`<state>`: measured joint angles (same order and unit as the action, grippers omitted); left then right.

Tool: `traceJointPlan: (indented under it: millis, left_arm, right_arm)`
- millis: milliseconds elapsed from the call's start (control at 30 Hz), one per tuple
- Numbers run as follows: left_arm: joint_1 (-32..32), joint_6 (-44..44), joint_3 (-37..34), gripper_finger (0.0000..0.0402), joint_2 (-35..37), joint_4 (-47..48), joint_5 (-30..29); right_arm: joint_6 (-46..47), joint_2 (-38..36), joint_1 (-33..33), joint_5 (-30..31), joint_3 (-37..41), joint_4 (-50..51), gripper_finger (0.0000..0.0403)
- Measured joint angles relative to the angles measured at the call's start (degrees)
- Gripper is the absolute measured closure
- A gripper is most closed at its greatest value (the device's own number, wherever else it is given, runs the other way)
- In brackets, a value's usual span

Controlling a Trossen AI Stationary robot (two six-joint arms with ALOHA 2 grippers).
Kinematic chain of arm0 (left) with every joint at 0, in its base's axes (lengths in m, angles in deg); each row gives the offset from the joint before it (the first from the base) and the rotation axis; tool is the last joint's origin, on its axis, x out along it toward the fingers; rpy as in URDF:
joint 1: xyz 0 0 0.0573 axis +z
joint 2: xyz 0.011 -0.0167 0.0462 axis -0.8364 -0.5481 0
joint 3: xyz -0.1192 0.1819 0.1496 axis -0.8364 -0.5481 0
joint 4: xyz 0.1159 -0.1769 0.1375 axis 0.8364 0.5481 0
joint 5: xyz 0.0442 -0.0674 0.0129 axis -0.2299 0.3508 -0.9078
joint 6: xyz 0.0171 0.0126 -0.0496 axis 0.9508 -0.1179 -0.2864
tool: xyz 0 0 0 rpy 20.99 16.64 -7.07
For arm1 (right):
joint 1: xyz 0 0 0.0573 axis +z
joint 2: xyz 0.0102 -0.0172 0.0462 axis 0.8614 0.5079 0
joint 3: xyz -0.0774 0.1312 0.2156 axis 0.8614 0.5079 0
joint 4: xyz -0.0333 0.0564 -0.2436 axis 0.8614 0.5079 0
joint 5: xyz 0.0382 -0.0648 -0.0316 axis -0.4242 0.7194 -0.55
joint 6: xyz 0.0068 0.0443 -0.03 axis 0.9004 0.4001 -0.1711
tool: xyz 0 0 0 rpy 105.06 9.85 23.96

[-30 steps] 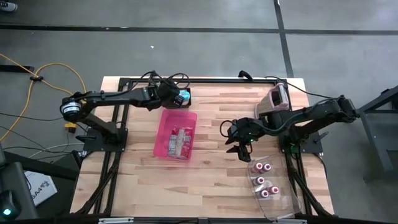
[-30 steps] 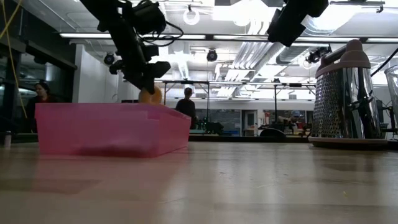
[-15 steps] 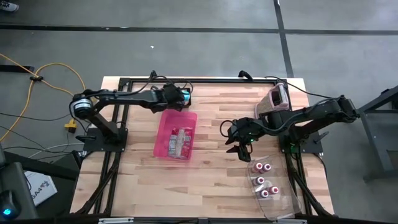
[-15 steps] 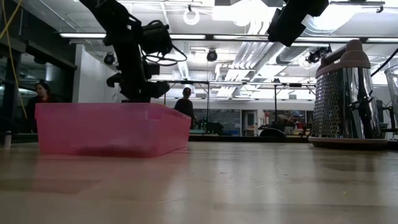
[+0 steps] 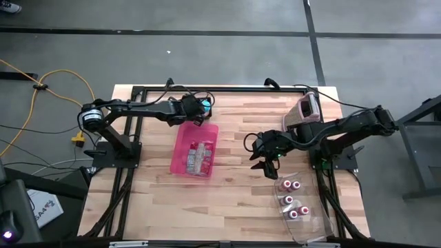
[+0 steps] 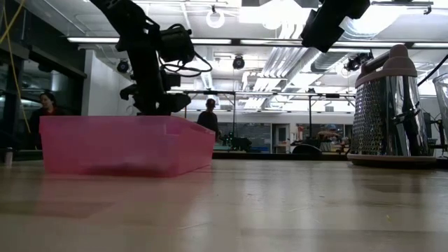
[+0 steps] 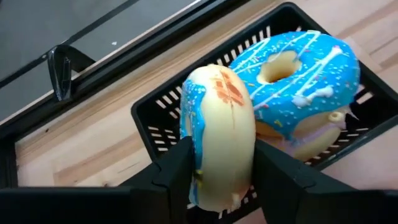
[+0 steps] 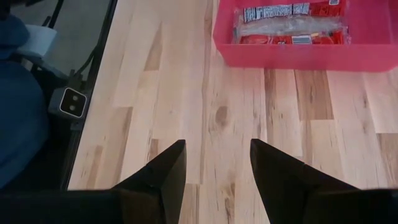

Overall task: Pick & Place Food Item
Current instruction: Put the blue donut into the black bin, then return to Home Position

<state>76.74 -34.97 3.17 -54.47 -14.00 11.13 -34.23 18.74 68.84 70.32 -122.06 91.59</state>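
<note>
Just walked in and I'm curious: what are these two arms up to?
The left gripper is at the black basket at the table's far edge, its jaws either side of a blue-iced donut standing on edge beside a second donut already in the basket. The right gripper waits mid-table, jaws open and empty, between the pink bin and a clear tray.

No legible text anywhere.

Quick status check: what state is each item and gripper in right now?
Left gripper: around an upright blue-frosted donut, over the black basket.
Second donut: lying in the basket.
Right gripper: open, empty, above bare table.
Pink bin: holds packaged snacks.
</note>
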Motion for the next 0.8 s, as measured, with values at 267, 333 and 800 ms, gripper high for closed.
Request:
traceJointPlan:
  millis: [267, 333, 800]
  left_arm:
    - [-0.03, 0.02, 0.00, 0.0219, 0.02, -0.04, 0.33]
    - [-0.03, 0.02, 0.00, 0.0217, 0.02, -0.04, 0.33]
    - [-1.29, 3.65, 2.01, 0.0217, 0.11, -0.50, 1.94]
  right_arm:
    - [0.00, 0.00, 0.04, -0.12, 0.00, 0.21, 0.0237]
    - [0.00, 0.00, 0.06, -0.15, 0.00, 0.25, 0.0237]
    - [-0.02, -0.02, 0.04, -0.17, -0.02, 0.28, 0.0237]
